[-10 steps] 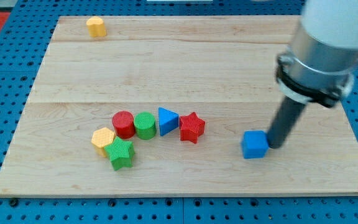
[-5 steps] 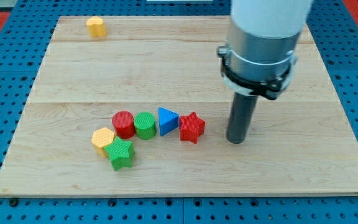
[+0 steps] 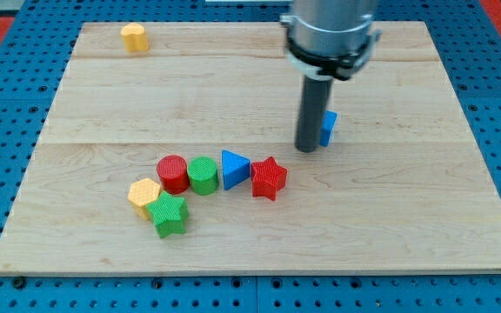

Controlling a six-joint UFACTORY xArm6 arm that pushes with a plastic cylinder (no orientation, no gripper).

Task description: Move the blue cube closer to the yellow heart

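- My tip (image 3: 308,148) rests on the wooden counter (image 3: 407,217), right of centre, with the blue cube (image 3: 328,128) touching its right side, mostly hidden behind my rod.
- The yellow heart (image 3: 133,36) sits alone near the view's top-left corner, well apart from the cube.
- Below my tip to the left, a row runs left to right: red cylinder (image 3: 172,173), green cylinder (image 3: 203,175), blue triangle (image 3: 234,168), red star (image 3: 269,177).
- A yellow hexagon (image 3: 143,193) and green star (image 3: 169,213) touch just below the row's left end.
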